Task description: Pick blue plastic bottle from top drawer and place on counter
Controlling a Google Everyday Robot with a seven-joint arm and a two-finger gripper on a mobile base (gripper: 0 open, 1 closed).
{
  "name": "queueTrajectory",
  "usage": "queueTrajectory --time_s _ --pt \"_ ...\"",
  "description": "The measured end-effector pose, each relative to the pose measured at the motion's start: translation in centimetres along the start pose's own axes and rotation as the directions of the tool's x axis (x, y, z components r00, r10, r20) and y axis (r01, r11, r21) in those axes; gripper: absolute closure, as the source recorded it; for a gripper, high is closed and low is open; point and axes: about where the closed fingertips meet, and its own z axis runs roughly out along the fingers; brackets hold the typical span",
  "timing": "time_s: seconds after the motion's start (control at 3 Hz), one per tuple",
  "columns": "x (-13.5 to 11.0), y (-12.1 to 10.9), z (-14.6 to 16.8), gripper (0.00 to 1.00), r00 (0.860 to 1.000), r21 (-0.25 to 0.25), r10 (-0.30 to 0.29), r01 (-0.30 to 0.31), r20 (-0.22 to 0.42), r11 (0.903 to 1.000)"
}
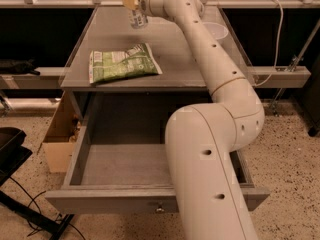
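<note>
The blue plastic bottle [136, 15] is upright at the far back of the counter [175, 54], left of centre, its base at or just above the surface. My gripper [132, 1] is at the top edge of the view, shut on the bottle's middle, with one tan finger pad [130, 3] showing. The arm runs from the lower centre up across the counter's right side. The top drawer [75, 164] is pulled fully open; the visible part of its floor is bare, and the arm hides its right part. Its small metal knob [160, 209] is at the front centre.
A green snack bag [122, 62] lies flat on the counter's front left. A white bowl [217, 30] sits at the back right, partly behind the arm. A cardboard box [59, 140] stands left of the cabinet. A black stand base [15, 154] and cables are at the lower left.
</note>
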Motion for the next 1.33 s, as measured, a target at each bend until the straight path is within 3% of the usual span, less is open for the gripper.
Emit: queueTrajectory --time_s 0.33,0.67,1.33 --pt "2.0 -1.4 0.9 1.00 1.000 0.052 0.023 -0.023 0.006 0.9984" --pt "3.6 -1.8 1.8 1.00 0.997 0.087 0.054 -0.059 0.052 0.9945" --pt "5.2 -0.9 0.3 1.00 0.988 0.104 0.082 -0.096 0.131 0.9899"
